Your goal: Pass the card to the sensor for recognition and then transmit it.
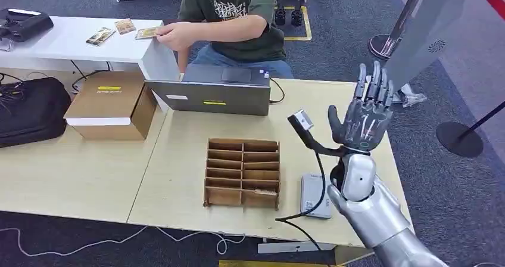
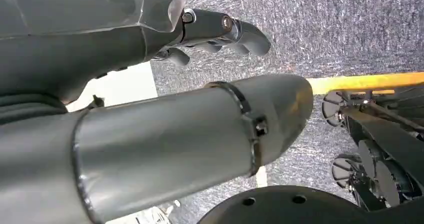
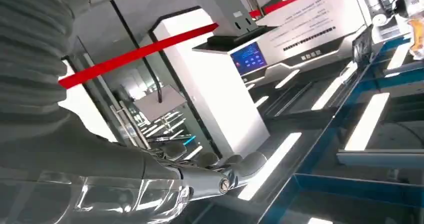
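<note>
The right hand (image 1: 362, 121) is held raised above the counter (image 1: 178, 136), fingers extended, empty; the left hand (image 2: 220, 31) is seen open, grasping nothing.

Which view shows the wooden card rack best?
The head view: the wooden card rack sits whole on the table, compartments visible from above. The left wrist view looks at carpet, the right wrist view at ceiling and a kiosk instead.

A small pale card (image 1: 146, 33) lies on the white side table (image 1: 71, 40) near its right edge, under a person's hand (image 1: 172, 36). The flat grey sensor (image 1: 315, 195) lies on the wooden worktop (image 1: 178, 148) near its front edge, just right of the slotted wooden rack (image 1: 242, 173).
</note>
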{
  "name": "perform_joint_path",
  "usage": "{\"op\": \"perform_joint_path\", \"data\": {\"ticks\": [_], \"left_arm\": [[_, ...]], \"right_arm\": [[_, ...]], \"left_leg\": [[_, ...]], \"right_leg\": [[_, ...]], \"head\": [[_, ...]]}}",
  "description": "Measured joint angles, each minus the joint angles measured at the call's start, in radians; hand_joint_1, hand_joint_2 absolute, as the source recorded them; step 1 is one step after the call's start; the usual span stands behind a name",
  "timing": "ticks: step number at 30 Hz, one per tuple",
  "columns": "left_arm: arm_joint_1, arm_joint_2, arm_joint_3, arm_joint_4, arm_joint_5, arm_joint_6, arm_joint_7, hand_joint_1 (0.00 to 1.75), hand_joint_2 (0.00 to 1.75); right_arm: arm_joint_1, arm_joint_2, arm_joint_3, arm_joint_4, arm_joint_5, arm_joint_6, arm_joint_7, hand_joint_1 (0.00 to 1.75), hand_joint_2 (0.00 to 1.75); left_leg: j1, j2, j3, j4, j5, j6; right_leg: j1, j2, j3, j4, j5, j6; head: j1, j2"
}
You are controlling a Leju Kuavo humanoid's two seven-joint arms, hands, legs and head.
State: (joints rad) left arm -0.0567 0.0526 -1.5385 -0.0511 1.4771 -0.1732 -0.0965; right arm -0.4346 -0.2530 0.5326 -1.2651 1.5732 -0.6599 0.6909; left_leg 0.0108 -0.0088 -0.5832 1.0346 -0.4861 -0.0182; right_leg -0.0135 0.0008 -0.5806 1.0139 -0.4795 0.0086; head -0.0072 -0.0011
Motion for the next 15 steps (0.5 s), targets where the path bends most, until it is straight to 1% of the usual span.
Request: {"op": "perform_joint_path", "data": {"ticks": [5,10,14,15], "left_arm": [[0.004,-0.001,0.001,0.0,0.014,-0.003,-0.012,0.0,0.0],[0.01,-0.008,0.007,0.005,0.022,-0.01,-0.019,0.0,0.0],[0.011,-0.01,0.008,0.006,0.023,-0.015,-0.024,0.0,0.0],[0.011,-0.01,0.008,0.007,0.027,-0.015,-0.029,0.0,0.0]], "right_arm": [[0.122,-0.068,0.004,-0.159,0.0,0.094,0.007,0.0,1.75],[0.24,-0.136,-0.013,-0.322,0.0,0.188,0.008,0.0,1.75],[0.287,-0.167,-0.018,-0.388,0.0,0.258,0.008,0.0,1.75],[0.302,-0.173,-0.018,-0.407,0.0,0.285,0.008,0.0,1.75]], "left_leg": [[0.0,0.0,0.0,0.0,-0.001,0.0],[0.0,-0.001,-0.001,0.0,-0.001,0.0],[0.0,0.0,0.0,0.0,-0.001,0.0],[0.0,0.0,-0.001,0.0,-0.001,0.0]], "right_leg": [[0.0,0.0,0.0,0.0,0.0,0.0],[0.0,-0.001,0.0,0.0,-0.001,0.0],[0.0,-0.001,0.0,0.0,-0.001,0.0],[0.0,-0.001,0.0,0.0,-0.001,0.0]], "head": [[0.0,0.0],[0.0,0.0],[0.0,0.0],[0.0,0.0]]}}
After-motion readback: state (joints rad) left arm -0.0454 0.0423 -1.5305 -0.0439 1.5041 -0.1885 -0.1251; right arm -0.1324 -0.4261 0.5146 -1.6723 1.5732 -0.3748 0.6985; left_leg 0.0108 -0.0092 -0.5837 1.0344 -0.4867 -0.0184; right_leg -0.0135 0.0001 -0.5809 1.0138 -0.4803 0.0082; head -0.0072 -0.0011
